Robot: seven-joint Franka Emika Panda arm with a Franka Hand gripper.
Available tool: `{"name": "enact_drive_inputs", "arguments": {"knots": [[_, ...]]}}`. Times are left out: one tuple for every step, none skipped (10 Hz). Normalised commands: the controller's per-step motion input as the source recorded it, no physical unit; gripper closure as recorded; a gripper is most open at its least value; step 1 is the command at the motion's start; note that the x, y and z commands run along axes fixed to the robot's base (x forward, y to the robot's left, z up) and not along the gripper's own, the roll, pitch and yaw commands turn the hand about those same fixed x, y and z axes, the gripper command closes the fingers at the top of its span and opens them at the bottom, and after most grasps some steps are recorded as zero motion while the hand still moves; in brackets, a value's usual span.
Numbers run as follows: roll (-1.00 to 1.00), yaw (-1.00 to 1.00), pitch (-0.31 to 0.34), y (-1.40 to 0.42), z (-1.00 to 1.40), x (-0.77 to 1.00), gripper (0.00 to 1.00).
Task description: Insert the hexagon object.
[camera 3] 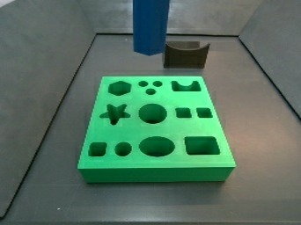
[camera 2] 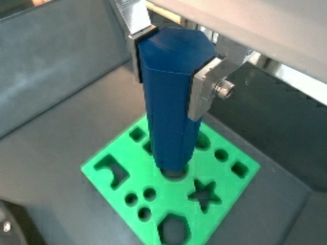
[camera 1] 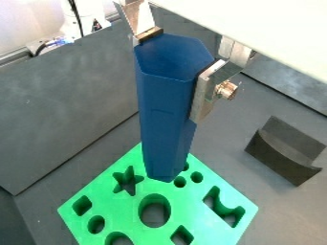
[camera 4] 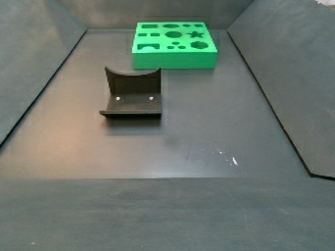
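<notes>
The gripper [camera 1: 179, 65] is shut on the top of the hexagon object [camera 1: 166, 115], a tall blue faceted peg that hangs upright. It shows in both wrist views, with the gripper [camera 2: 173, 72] clamping two opposite faces of the peg [camera 2: 170, 124]. The peg is held above the green board [camera 1: 96, 230], which has several shaped holes. In a side view the peg [camera 3: 150, 25] hangs over the board's [camera 3: 159, 171] far edge, clear of it, and the gripper is out of frame. The hexagonal hole [camera 3: 118, 87] sits at the board's far left corner, and it also shows in a wrist view [camera 2: 177, 230].
The dark fixture [camera 3: 186, 53] stands just behind the board, also seen in a wrist view [camera 1: 284, 148] and in a side view [camera 4: 131, 93]. In the other side view the board [camera 4: 174, 44] lies at the far end of a dark walled floor. A star hole [camera 3: 114, 112] adjoins the hexagonal hole.
</notes>
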Motion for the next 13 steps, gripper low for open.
{"name": "enact_drive_inputs", "arguments": {"knots": [[-0.01,-0.06,-0.064,0.65,-1.00,-1.00,1.00],[-0.01,-0.07,-0.066,0.66,-1.00,-1.00,1.00],[-0.05,-0.06,-0.086,0.61,-1.00,-1.00,1.00],[-0.19,0.00,-0.100,0.36,-0.79,-0.70,1.00],[-0.13,0.13,0.000,-0.05,-0.58,0.00,1.00],[-0.12,0.00,0.000,0.00,-0.19,0.09,1.00],[0.00,0.00,0.000,0.00,-0.04,0.00,1.00],[0.00,0.00,-0.061,0.00,-0.26,0.00,1.00],[0.00,0.00,-0.080,0.00,-0.31,0.00,1.00],[0.00,0.00,-0.060,-0.01,-0.34,0.00,1.00],[0.00,0.00,-0.034,0.00,-0.33,0.00,1.00],[0.00,0.00,-0.020,0.00,-0.29,0.00,1.00],[0.03,0.01,-0.007,0.00,-0.31,0.02,1.00]]}}
